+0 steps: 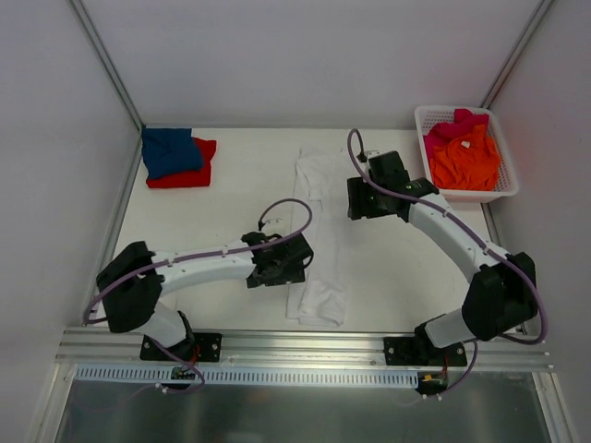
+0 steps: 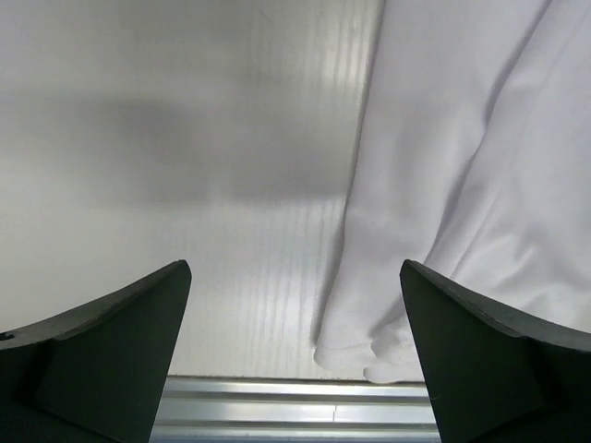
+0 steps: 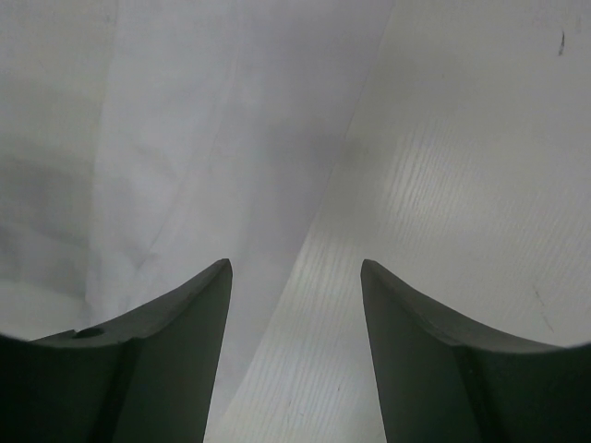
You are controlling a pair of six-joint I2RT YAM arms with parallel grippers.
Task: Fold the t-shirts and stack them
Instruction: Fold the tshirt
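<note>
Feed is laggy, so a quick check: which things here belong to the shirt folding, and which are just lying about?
Part of the job: white shirt, blue shirt, red shirt, orange shirt, pink shirt.
Just lying about: basket holding the last two, table.

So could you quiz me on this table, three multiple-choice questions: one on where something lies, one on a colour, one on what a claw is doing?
1. Where is the white t-shirt?
A. held in the air
B. flat in the middle of the table
C. crumpled at the far left

2. What colour lies on the red t-shirt?
A. blue
B. pink
C. orange

3. The left gripper is:
A. shut on cloth
B. open, empty
C. out of view

B: it lies as a long strip.
A: the blue t-shirt covers the red.
B: its fingers stand wide apart, holding nothing.
</note>
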